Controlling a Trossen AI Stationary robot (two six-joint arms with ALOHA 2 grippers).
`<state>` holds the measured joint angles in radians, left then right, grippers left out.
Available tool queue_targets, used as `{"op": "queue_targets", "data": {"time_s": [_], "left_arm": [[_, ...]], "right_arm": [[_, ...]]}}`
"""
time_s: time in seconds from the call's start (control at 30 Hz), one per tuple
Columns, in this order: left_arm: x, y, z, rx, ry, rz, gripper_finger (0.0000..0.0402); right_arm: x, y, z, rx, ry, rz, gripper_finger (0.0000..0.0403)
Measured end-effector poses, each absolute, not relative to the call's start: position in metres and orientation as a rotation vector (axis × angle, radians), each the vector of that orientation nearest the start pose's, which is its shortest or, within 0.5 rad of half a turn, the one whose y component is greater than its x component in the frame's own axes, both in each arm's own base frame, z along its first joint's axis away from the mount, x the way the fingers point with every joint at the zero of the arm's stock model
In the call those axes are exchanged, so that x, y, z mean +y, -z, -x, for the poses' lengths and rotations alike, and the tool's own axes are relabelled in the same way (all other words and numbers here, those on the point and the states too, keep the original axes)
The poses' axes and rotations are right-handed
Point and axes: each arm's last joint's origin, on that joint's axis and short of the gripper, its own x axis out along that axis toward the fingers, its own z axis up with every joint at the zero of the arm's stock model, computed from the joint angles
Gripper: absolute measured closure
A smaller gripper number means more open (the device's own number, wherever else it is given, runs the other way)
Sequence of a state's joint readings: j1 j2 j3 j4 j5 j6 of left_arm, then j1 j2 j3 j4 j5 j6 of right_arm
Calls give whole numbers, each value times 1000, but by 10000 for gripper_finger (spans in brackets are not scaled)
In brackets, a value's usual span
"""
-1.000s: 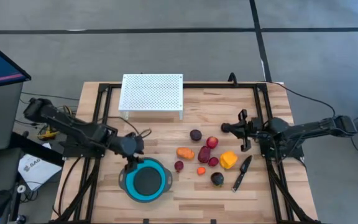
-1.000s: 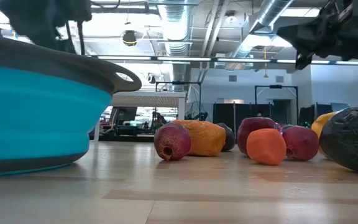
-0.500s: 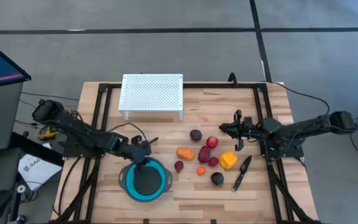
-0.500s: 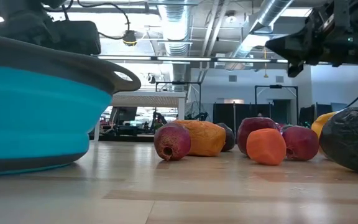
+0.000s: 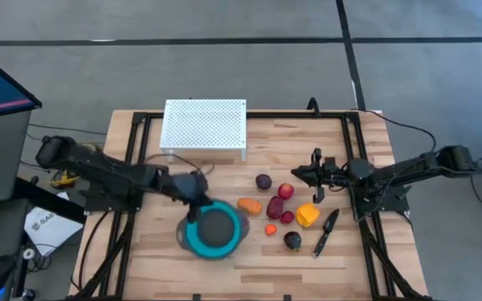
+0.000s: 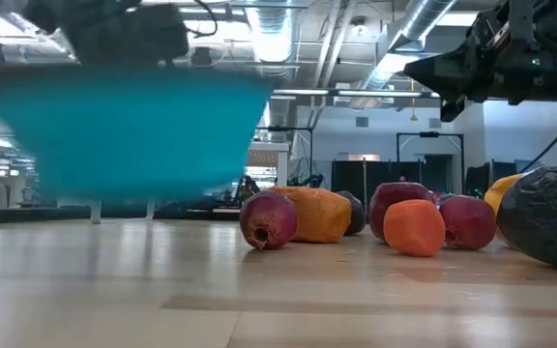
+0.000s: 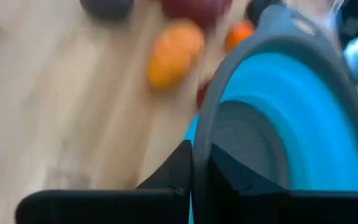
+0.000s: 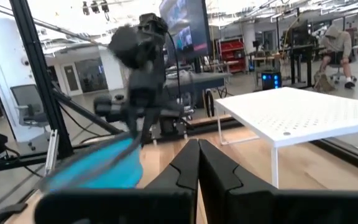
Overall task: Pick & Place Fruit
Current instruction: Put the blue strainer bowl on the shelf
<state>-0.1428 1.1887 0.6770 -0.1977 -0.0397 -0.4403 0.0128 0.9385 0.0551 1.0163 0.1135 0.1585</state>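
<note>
Since a sec ago the left gripper [image 5: 192, 201] has clamped the round blue bowl w/ grey inside [image 5: 214, 230] by its rim, lifted and swung it toward the small toy fruit pieces [image 5: 276, 207]. Right gripper [image 5: 295, 173], clenched empty, hovers over the fruit. Count: nine fruit on the wooden table [image 5: 141, 259], none in the bowl; one bowl, one black-handled knife [image 5: 325, 232].

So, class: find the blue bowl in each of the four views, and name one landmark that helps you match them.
High view: blue bowl at the front, left of the fruit, held by the left gripper.
Low view: upper left, lifted off the table.
Left wrist view: right side, rim between the fingers.
Right wrist view: lower left.
Shared landmark: wooden table.
</note>
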Motion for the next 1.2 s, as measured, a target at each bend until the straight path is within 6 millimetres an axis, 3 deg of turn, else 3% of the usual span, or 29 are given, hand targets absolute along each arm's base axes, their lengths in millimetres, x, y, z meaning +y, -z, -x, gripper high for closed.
{"op": "queue_targets", "data": {"time_s": [0.23, 0.43, 0.7, 0.9, 1.03, 1.2], "left_arm": [[23, -277, -235, 410, -179, 392, 380], [77, -302, -237, 243, -373, 430, 390], [152, -315, -235, 196, -631, 409, 365], [201, -297, -234, 244, -670, 523, 375], [215, -287, -237, 268, -636, 578, 378], [216, -286, -236, 272, -640, 577, 377]], "right_arm": [[-1, -177, -165, -155, 89, -167, 403], [-1, -181, -165, -196, 88, -162, 403], [-2, -182, -165, -210, 89, -162, 403], [-3, -182, -165, -210, 93, -162, 403], [-3, -182, -165, -210, 93, -162, 403], [-3, -182, -165, -210, 93, -161, 403]]}}
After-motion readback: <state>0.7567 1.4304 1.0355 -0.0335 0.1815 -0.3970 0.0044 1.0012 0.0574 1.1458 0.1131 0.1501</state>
